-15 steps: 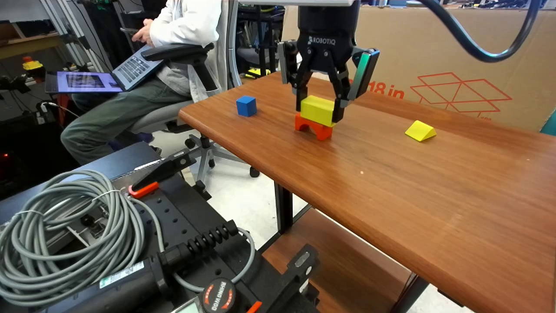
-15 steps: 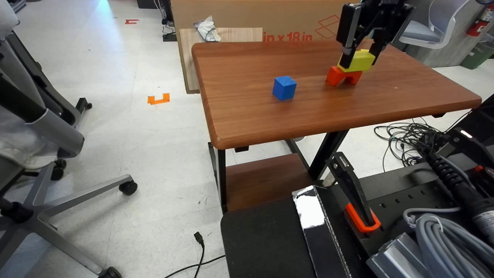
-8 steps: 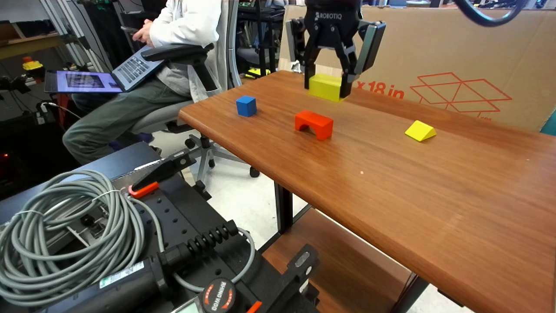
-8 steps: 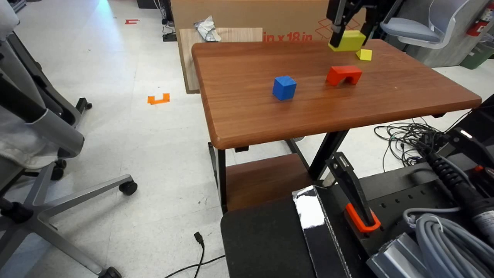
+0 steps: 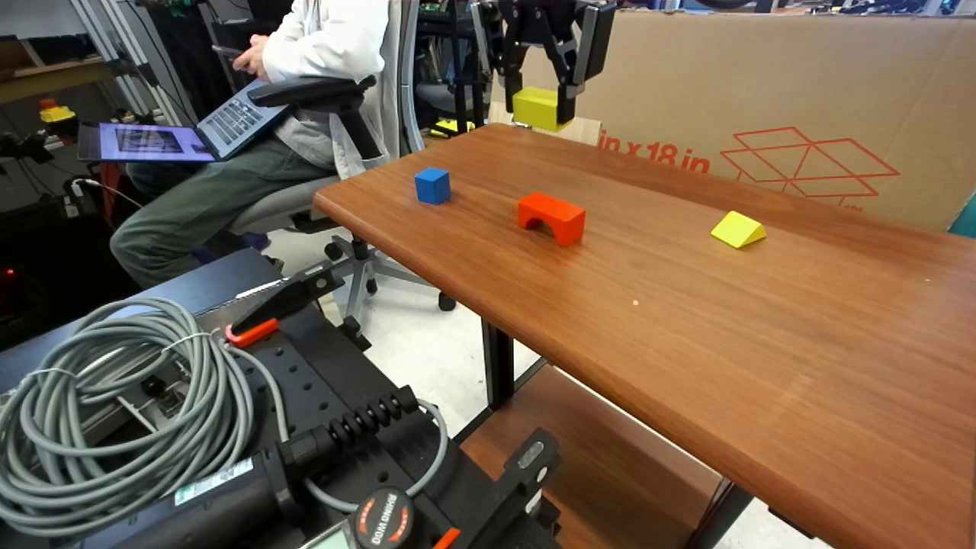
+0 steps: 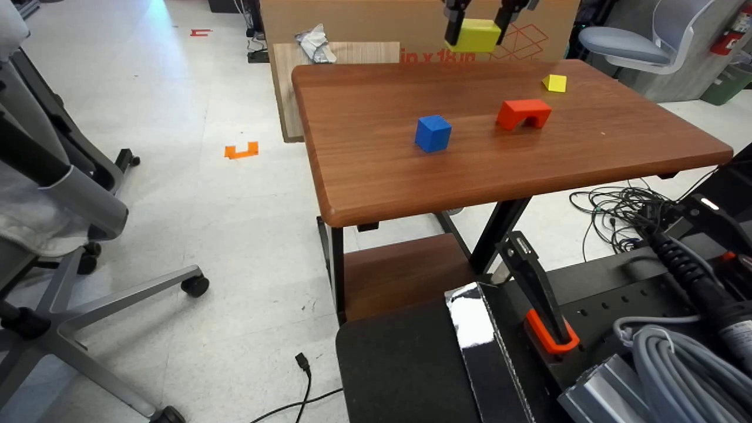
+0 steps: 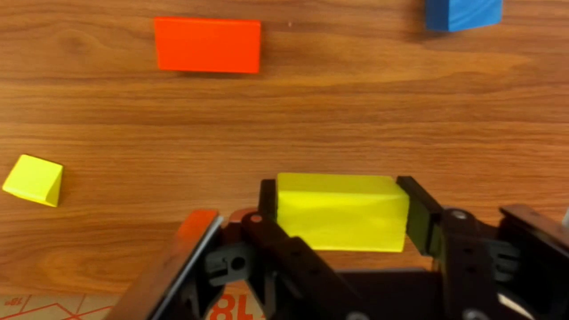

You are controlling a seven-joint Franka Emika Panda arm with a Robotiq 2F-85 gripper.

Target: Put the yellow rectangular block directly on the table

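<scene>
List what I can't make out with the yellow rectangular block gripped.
Ends of the yellow rectangular block: covered by the gripper, in the wrist view.
Upper part of the gripper: cut off by the top edge, in both exterior views.
Blue cube: cut off by the top edge, wrist view.
Cardboard box: mostly cut off by the bottom edge, wrist view.
Pale speck on the table: too small to identify, in an exterior view.

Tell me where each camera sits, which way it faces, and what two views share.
In an exterior view: across the table from the cardboard box, looking down over a coiled cable; pincer at top.
In an exterior view: across from that box, looking down past floor; only the pincer's lower end, at top.
Wrist view: arm-mounted, facing down at the table; pincer at bottom.
Both exterior views share the held yellow rectangular block, red block and blue cube.
</scene>
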